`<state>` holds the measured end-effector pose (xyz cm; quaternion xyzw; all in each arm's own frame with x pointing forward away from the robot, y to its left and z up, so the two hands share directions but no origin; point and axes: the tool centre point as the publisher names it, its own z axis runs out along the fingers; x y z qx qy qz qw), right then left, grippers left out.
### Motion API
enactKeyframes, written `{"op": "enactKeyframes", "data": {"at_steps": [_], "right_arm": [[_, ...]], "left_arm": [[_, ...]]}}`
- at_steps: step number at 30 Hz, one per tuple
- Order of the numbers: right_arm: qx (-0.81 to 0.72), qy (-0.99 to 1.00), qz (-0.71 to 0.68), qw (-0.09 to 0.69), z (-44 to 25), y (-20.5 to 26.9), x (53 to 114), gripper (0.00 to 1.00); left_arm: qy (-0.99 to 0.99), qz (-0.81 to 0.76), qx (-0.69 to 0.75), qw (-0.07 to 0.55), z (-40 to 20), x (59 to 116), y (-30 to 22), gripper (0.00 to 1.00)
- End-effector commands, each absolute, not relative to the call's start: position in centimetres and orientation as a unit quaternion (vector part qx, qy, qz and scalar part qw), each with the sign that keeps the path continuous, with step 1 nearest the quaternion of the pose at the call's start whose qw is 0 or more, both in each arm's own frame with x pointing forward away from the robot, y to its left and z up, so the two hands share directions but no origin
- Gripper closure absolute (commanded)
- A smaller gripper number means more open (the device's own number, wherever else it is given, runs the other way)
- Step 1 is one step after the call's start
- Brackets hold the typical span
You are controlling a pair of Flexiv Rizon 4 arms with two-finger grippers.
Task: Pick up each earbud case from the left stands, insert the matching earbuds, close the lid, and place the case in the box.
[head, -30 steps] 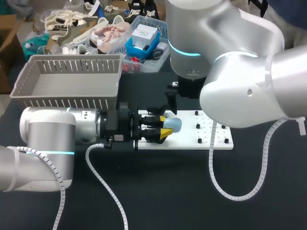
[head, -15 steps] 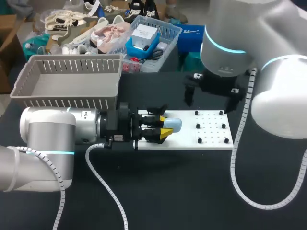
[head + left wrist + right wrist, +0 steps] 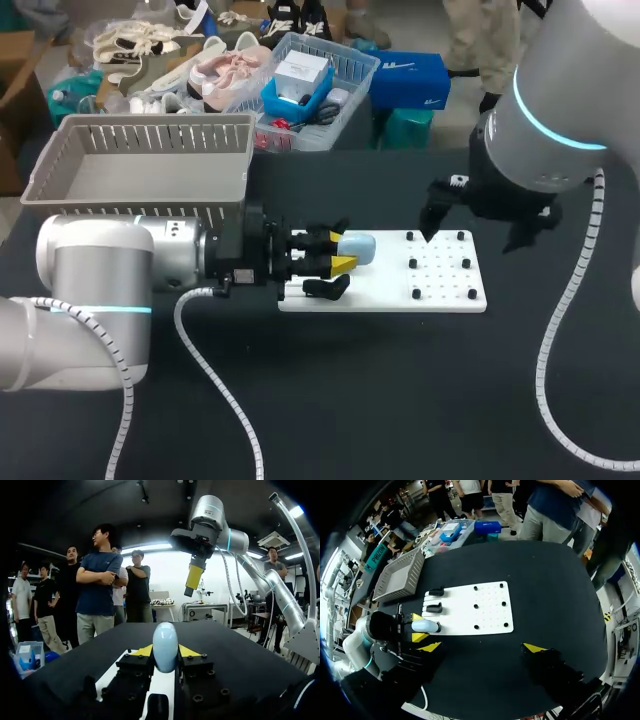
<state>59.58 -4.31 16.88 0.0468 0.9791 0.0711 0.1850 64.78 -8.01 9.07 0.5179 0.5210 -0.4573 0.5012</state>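
Note:
A light blue earbud case [image 3: 359, 247] sits lid-closed between the yellow tips of my left gripper [image 3: 345, 251], which is shut on it just over the left end of the white board [image 3: 440, 292]. In the left wrist view the case [image 3: 165, 647] stands upright in the left gripper [image 3: 165, 653]. A black stand [image 3: 326, 287] lies bare beside it. My right gripper [image 3: 472, 238] hangs open above the board's right end; its own view shows the right gripper [image 3: 482, 647] spread wide, high over the board [image 3: 485, 610] and the case [image 3: 425, 626].
The grey slatted box [image 3: 140, 170] stands at the back left, behind my left arm. Two more black stands [image 3: 435, 600] sit on the board's left part, and small black pegs [image 3: 440, 266] dot its right half. Dark tabletop lies in front of the board.
My right arm has swung from above the board's middle out to the right. The left gripper has shifted slightly away with the case, uncovering a black stand.

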Motion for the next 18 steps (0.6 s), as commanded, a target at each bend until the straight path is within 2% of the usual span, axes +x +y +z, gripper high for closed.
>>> {"op": "enactKeyframes", "data": {"at_steps": [1, 18], "right_arm": [[0.047, 0.974, 0.082, 0.207, 16.6, -4.7, 59.3, 0.00], [0.047, 0.974, 0.082, 0.207, 16.6, -4.7, 59.3, 0.00]], "left_arm": [[0.528, -0.450, 0.511, 0.508, 10.3, 64.8, -7.1, 1.00], [0.614, -0.398, 0.434, 0.525, 12.8, 66.3, 1.1, 1.00]]}}
